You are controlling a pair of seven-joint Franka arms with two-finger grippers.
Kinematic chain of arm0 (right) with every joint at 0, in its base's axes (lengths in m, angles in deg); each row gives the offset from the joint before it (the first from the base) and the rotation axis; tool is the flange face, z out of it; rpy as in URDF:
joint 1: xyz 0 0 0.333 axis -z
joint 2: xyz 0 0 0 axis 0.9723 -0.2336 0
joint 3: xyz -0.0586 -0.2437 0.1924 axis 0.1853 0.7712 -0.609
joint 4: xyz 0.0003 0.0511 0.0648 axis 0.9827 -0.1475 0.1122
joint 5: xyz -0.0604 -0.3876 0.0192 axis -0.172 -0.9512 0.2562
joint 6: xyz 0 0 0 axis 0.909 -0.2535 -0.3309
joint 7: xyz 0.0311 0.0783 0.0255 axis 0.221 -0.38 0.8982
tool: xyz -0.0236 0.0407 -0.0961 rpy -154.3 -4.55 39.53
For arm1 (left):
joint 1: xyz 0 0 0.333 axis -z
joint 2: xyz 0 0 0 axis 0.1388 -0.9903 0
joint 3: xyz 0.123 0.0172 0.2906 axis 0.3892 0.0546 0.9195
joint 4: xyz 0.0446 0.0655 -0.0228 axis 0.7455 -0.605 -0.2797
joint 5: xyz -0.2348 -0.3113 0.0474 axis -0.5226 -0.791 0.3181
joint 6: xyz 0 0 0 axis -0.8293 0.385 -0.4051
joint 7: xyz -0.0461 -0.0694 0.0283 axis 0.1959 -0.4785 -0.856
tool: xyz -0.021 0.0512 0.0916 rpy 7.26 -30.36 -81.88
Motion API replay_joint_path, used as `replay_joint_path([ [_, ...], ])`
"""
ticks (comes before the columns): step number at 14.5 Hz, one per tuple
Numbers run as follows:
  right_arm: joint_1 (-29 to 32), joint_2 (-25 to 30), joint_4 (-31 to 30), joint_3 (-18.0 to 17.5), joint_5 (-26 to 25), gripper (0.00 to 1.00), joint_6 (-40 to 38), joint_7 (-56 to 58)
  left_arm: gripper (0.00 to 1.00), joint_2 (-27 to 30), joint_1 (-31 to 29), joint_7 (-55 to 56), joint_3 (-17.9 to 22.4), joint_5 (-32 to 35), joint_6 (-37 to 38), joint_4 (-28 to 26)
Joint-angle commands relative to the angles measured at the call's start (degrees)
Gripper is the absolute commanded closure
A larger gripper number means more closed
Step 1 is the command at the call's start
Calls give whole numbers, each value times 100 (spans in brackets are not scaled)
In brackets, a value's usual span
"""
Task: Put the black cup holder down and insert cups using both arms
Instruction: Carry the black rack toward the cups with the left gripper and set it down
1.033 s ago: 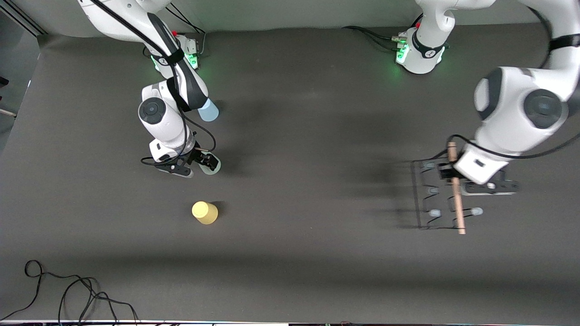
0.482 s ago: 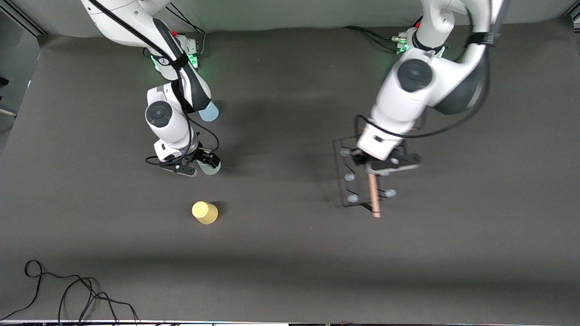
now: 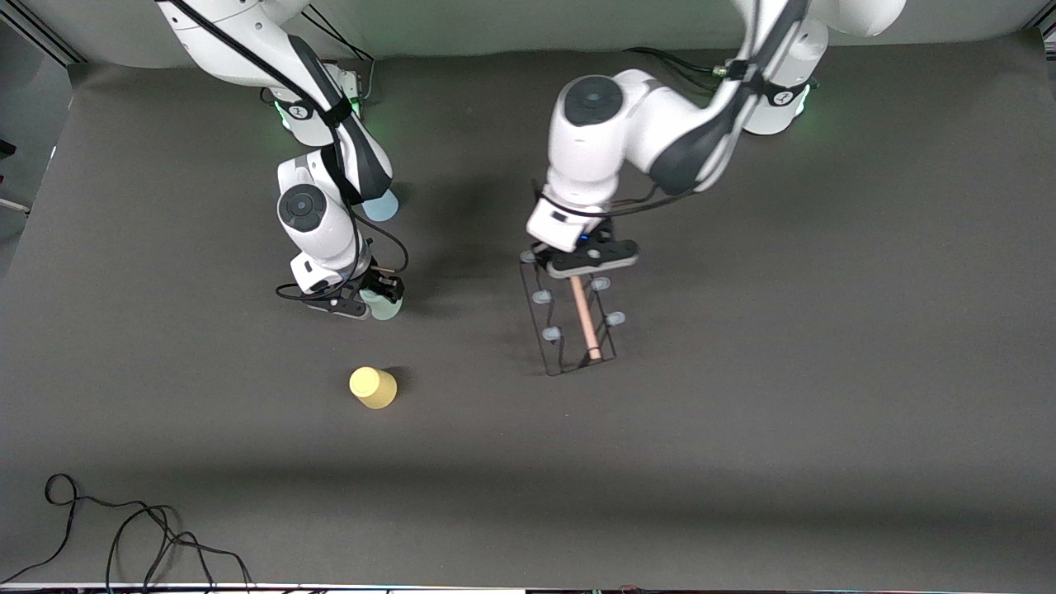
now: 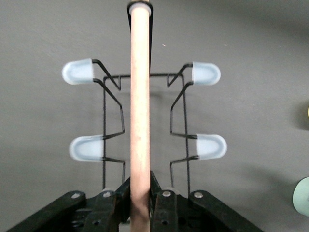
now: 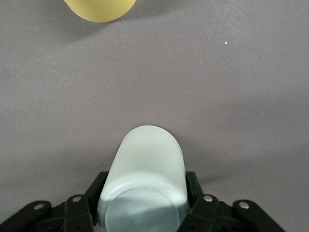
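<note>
My left gripper (image 3: 577,268) (image 4: 140,205) is shut on the light wooden handle (image 4: 140,96) of the black cup holder (image 3: 584,318), a thin wire rack with pale-tipped prongs (image 4: 77,71), over the middle of the table. My right gripper (image 3: 378,299) (image 5: 145,195) is closing on the pale green cup (image 3: 383,307) (image 5: 145,169), toward the right arm's end. The yellow cup (image 3: 373,387) (image 5: 99,8) stands upside down on the table, nearer to the front camera than the green cup. The light blue cup (image 3: 380,205) stands farther from the camera, partly hidden by the right arm.
A dark mat (image 3: 742,429) covers the table. A black cable (image 3: 124,528) lies coiled on it at the right arm's end, close to the front camera. The pale green cup's rim (image 4: 303,195) shows at the edge of the left wrist view.
The left arm has swung the cup holder from its own end of the table to the middle. The right gripper is closing on the pale green cup.
</note>
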Motion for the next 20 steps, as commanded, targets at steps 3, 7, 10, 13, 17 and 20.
replay_joint_path([
  [3,-64,761,124,88,118,100,-780,35,100,-476,255,542,112,192,-390,568],
  [7,-56,1307,580,123,118,100,-1799,-52,100,-494,527,542,112,201,-645,576],
  [10,-47,1378,1028,141,118,100,-2406,-105,100,-739,659,577,130,279,-1024,559],
  [13,-47,1387,1249,237,109,100,-2680,-140,100,-819,659,569,113,464,-1042,524],
  [17,-47,1405,1258,238,118,100,-2681,-140,81,-968,686,577,104,456,-1104,524],
  [20,-47,1440,1258,237,118,100,-2689,-202,16,-960,703,525,104,438,-1034,524],
])
